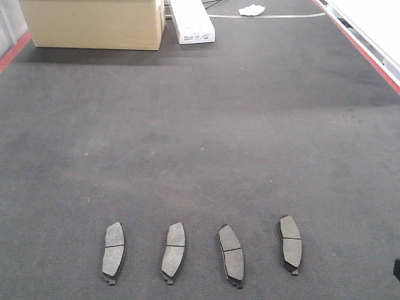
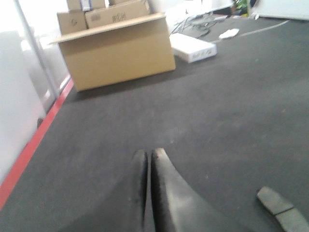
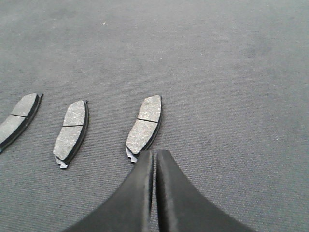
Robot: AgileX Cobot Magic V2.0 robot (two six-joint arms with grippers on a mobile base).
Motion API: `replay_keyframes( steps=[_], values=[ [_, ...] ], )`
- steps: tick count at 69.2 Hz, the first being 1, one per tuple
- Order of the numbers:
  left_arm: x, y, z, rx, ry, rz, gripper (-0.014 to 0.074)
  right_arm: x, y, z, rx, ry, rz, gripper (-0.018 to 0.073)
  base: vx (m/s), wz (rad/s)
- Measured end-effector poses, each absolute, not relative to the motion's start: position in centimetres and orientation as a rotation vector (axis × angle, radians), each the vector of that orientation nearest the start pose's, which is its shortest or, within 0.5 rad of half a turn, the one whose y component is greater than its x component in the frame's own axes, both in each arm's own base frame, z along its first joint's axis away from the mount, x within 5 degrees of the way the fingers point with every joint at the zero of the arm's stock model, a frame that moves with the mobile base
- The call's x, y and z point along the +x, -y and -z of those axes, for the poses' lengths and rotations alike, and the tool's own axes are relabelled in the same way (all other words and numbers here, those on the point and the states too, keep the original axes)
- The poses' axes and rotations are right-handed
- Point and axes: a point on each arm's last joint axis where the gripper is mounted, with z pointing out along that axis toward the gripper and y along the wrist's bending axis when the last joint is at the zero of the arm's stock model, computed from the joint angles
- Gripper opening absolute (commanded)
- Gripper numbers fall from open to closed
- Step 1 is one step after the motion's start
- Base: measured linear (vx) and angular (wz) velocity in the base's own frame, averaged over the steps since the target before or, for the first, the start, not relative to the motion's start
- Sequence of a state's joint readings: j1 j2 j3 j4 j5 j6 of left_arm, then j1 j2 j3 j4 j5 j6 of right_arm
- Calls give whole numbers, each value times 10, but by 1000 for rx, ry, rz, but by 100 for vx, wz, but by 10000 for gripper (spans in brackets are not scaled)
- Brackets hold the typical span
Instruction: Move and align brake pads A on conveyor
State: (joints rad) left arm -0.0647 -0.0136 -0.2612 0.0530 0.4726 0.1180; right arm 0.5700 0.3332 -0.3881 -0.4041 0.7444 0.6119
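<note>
Four grey-brown brake pads lie in a row across the near part of the dark conveyor belt (image 1: 200, 125) in the front view: one at the far left (image 1: 114, 250), a second (image 1: 174, 250), a third (image 1: 230, 254) and one at the right (image 1: 290, 243). All stand roughly lengthwise; the third is tilted a little. In the right wrist view my right gripper (image 3: 154, 153) is shut and empty, just behind the near end of the right pad (image 3: 145, 126); two more pads (image 3: 71, 132) (image 3: 17, 119) lie to its left. My left gripper (image 2: 149, 153) is shut and empty above bare belt, with one pad (image 2: 282, 209) at the lower right.
A large cardboard box (image 1: 94, 24) and a white box (image 1: 191, 21) stand at the far end of the belt, with a white rag (image 1: 251, 9) further right. Red edge strips (image 1: 356, 44) run along both sides. More cartons (image 2: 116, 12) are stacked behind the big box.
</note>
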Motion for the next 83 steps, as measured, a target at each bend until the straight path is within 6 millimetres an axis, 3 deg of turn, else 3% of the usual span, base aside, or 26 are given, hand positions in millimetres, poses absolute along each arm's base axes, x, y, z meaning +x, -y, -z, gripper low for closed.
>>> replay_keyframes(
  steps=[30,83],
  values=[
    [55,-3,-185,46,-1731,-125,-6,68,-15,-262,-120,-2115,-236,-2,0,0],
    [55,-3,-186,27,-1712,-121,-6,68,-15,-262,-120,-2115,-236,-2,0,0]
  ],
)
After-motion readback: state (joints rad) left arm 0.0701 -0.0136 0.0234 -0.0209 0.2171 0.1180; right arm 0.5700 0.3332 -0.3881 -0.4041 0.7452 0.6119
